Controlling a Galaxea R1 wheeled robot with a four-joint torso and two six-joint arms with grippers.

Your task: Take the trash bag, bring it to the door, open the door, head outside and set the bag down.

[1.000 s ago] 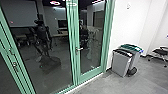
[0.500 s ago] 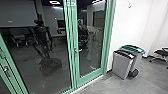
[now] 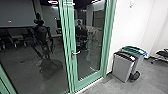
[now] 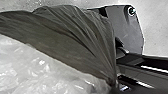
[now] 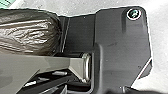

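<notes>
**Trash bag [image 4: 72,32] clamped in your left gripper [image 4: 115,85], glass door ahead**

The bag's dark folds drew together at that gripper. You could not tell the right gripper's state. Before you stood the green-framed door [image 3: 88,80], closed, with a lever handle [image 3: 76,53]. Two grey bins [image 3: 122,68] stood near the white wall [image 3: 128,27].

Looking forward and down from up high in the head view, toward the green-framed glass door [image 3: 90,78] and the gray bins [image 3: 122,66]. Facing down in the left wrist view, very close to the trash bag [image 4: 72,37]. Facing down in the right wrist view, close over the dark base plate [image 5: 122,42]. Catching bag, plate and floor [image 4: 153,30] in both wrist views.
</notes>
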